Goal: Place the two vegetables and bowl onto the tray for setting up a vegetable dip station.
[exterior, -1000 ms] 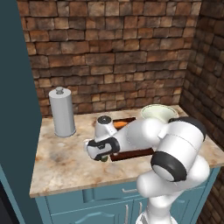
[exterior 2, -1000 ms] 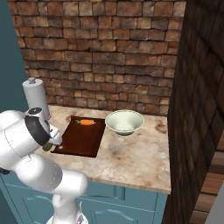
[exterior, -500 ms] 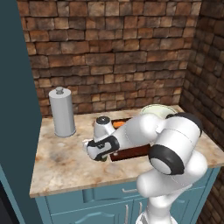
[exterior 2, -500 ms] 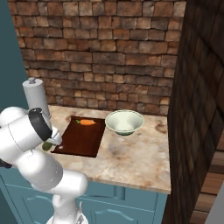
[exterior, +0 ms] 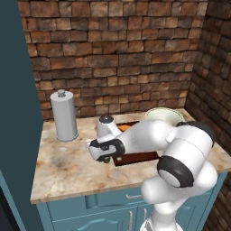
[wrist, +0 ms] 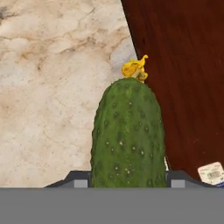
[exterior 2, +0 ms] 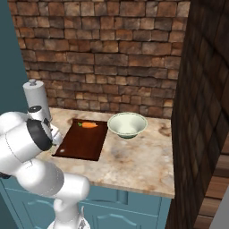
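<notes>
Left base: our gripper point(exterior: 106, 157) sits low at the tray's point(exterior: 137, 158) left edge, bowl point(exterior: 163, 116) behind.
Right base: carrot point(exterior 2: 89, 125) on tray point(exterior 2: 85, 143), bowl point(exterior 2: 127, 124) just beside it.
Hand: we're pinching the cucumber point(wrist: 128, 135) over the counter point(wrist: 52, 78)/tray point(wrist: 183, 70) edge.

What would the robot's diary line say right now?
gripper: shut on cucumber | carrot: on tray | bowl: on counter, off tray
</notes>
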Motion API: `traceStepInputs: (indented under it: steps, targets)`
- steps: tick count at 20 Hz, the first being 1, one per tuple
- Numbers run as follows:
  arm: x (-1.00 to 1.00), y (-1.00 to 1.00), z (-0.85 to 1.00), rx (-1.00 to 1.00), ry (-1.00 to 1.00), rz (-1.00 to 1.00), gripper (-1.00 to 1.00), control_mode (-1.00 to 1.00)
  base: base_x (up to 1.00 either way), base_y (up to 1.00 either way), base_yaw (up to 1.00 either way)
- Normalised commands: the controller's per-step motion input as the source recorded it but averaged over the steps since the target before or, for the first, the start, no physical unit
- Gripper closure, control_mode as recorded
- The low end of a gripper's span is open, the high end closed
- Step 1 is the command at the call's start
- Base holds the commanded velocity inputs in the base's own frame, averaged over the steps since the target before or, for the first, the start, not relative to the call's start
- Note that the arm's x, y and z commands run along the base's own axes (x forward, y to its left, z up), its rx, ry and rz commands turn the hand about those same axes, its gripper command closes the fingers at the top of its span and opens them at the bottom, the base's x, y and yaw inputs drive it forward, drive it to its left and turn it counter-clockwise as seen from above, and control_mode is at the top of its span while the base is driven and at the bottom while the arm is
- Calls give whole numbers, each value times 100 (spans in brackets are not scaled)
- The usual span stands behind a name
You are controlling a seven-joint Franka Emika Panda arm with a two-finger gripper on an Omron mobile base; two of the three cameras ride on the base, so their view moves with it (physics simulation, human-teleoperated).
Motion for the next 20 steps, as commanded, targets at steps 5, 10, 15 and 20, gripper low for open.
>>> traceStepInputs:
  steps: [5, 10, 15, 20]
  targets:
    - [0, -10, 47, 3, 0, -7, 100, -100, 0, 0, 0]
    - [8, -10, 30, 3, 0, -16, 100, -100, 0, 0, 0]
    - [24, -20, 7, 10, 0, -36, 100, -100, 0, 0, 0]
    - [42, -17, 6, 5, 0, -40, 100, -100, 0, 0, 0]
